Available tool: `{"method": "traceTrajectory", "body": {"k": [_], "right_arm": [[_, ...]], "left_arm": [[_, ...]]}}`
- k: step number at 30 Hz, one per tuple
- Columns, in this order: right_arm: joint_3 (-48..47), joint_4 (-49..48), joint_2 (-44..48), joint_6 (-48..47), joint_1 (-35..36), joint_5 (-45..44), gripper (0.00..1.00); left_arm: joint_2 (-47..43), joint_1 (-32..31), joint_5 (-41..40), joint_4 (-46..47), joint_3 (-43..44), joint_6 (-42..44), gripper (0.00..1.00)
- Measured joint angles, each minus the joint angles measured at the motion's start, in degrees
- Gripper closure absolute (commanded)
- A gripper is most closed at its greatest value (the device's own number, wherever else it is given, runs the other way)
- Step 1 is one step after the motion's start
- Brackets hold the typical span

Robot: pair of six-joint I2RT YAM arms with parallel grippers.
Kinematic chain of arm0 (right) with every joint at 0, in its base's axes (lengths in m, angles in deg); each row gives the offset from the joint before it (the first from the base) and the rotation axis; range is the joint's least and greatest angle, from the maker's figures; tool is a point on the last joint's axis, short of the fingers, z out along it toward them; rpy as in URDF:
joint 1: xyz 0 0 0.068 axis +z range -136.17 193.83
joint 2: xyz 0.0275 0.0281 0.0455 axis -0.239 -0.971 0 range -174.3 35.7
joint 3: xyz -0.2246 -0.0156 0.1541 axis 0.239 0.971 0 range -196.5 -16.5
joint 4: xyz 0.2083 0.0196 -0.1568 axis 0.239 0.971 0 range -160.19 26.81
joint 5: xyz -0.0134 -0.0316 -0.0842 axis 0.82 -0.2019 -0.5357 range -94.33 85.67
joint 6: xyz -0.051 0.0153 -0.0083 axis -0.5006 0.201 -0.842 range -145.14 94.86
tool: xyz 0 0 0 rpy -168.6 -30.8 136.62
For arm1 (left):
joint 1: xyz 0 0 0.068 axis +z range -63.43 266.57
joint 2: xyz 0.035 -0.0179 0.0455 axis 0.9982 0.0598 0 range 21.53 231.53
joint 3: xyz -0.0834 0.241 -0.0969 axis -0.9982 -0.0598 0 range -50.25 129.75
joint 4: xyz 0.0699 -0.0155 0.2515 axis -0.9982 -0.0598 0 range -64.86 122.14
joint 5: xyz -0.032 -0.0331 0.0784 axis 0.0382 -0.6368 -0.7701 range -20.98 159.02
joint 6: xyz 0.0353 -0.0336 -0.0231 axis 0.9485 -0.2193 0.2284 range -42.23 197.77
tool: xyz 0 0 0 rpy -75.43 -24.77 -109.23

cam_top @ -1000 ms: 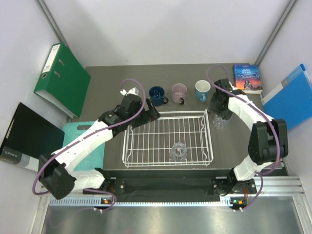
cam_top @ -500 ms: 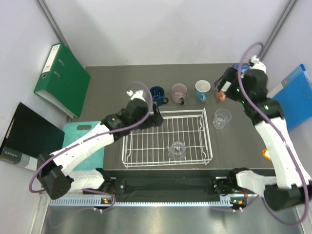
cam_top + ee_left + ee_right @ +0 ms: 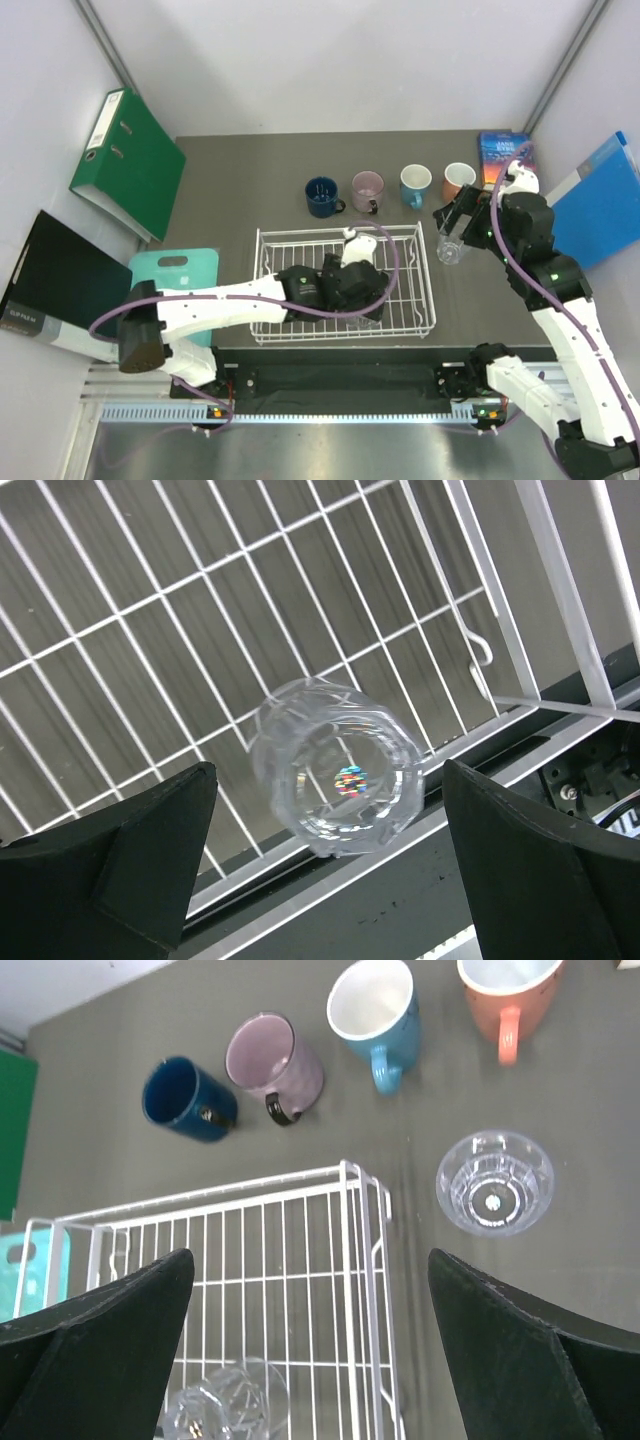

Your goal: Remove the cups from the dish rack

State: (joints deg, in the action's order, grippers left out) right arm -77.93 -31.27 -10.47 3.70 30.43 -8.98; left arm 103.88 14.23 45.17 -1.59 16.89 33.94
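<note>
Nearly done. Four mugs out on bench behind dish rack (image 3: pixel 300 231): navy mug (image 3: pixel 185 1100), mauve mug (image 3: pixel 275 1060), light blue mug (image 3: pixel 375 1010), orange mug (image 3: pixel 505 990). Bench tumbler (image 3: pixel 495 1182) just right of rack. Last tumbler (image 3: pixel 335 785) in rack, hard by near wall. Left fingers (image 3: pixel 150 860) spread wide either side, not touching. Right fingers (image 3: pixel 100 1330) open, empty. Near rack wire crowds grasp. Green binder (image 3: pixel 125 160), teal board (image 3: pixel 175 272) well clear.

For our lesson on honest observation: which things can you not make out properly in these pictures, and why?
1) Top view: the tumbler in the dish rack is largely hidden under the left arm.
2) Right wrist view: the bottom edge cuts off that tumbler; the top edge cuts off the orange mug.
3) Top view: the black folder has a label too small to read.
</note>
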Motion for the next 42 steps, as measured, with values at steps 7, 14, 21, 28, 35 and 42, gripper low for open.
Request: {"method": "traceTrajectory", "body": {"k": [7, 14, 21, 28, 35, 42], "right_arm": [[0.7, 0.7, 0.9, -0.3, 1.4, 0.4, 0.00], [0.7, 0.6, 1.5, -0.3, 2.6, 0.9, 0.00], [1.8, 0.5, 1.4, -0.3, 3.1, 1.3, 0.00], [1.8, 0.5, 1.3, -0.3, 3.3, 1.4, 0.01], [1.9, 0.1, 2.2, -0.3, 3.9, 1.2, 0.04], [6.0, -3.4, 4.8, 1.5, 4.8, 2.4, 0.08]], "left_arm": [[7.1, -3.0, -2.1, -2.7, 5.0, -1.4, 0.01], [8.9, -3.1, -3.2, -4.2, 5.0, -3.4, 0.02], [11.3, -3.1, -3.1, -4.1, 5.0, -4.0, 0.68], [10.8, -3.1, -3.5, -2.8, 4.7, -3.4, 1.00], [0.4, -2.6, -4.2, -1.7, 4.3, -1.1, 1.00], [-28.3, 18.3, 13.9, 26.1, -12.0, -6.1, 1.00]]}}
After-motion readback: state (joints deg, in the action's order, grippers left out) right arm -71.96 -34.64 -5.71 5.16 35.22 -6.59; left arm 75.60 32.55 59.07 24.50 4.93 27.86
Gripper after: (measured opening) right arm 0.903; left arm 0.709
